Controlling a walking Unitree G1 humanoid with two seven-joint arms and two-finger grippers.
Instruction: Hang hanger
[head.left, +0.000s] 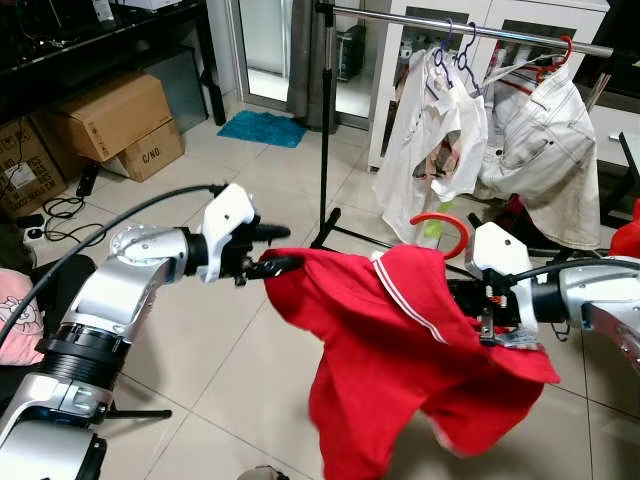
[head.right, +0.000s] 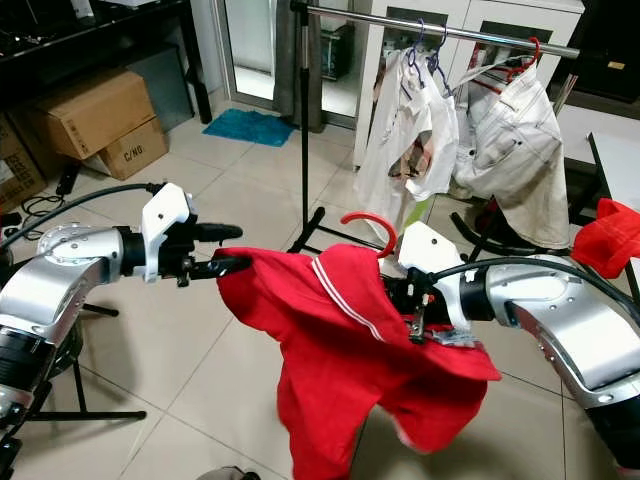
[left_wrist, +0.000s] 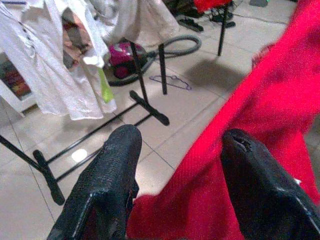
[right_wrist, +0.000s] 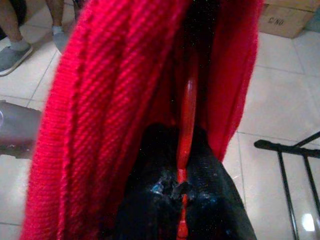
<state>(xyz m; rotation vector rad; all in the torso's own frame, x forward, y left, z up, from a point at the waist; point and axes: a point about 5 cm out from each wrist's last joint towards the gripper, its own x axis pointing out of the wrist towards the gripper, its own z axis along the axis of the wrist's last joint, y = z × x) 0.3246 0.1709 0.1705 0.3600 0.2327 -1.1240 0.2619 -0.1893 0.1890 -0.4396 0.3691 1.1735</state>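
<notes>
A red shirt (head.left: 400, 340) hangs on a red hanger whose hook (head.left: 440, 225) sticks up above the collar. My right gripper (right_wrist: 181, 185) is shut on the hanger's red bar, under the shirt's fabric, on the right. My left gripper (head.left: 285, 248) is at the shirt's left sleeve edge. Its fingers (left_wrist: 112, 170) stand open, with red fabric lying between them and over the lower one. The clothes rail (head.left: 470, 28) runs across the back, above and beyond the shirt.
Two white garments (head.left: 430, 130) (head.left: 545, 140) hang on the rail, whose black upright (head.left: 323, 120) stands ahead. Cardboard boxes (head.left: 110, 115) sit at left and a blue mat (head.left: 262, 128) lies behind. A person's feet (right_wrist: 15, 50) stand nearby. A vacuum cleaner (left_wrist: 122, 55) lies under the rail.
</notes>
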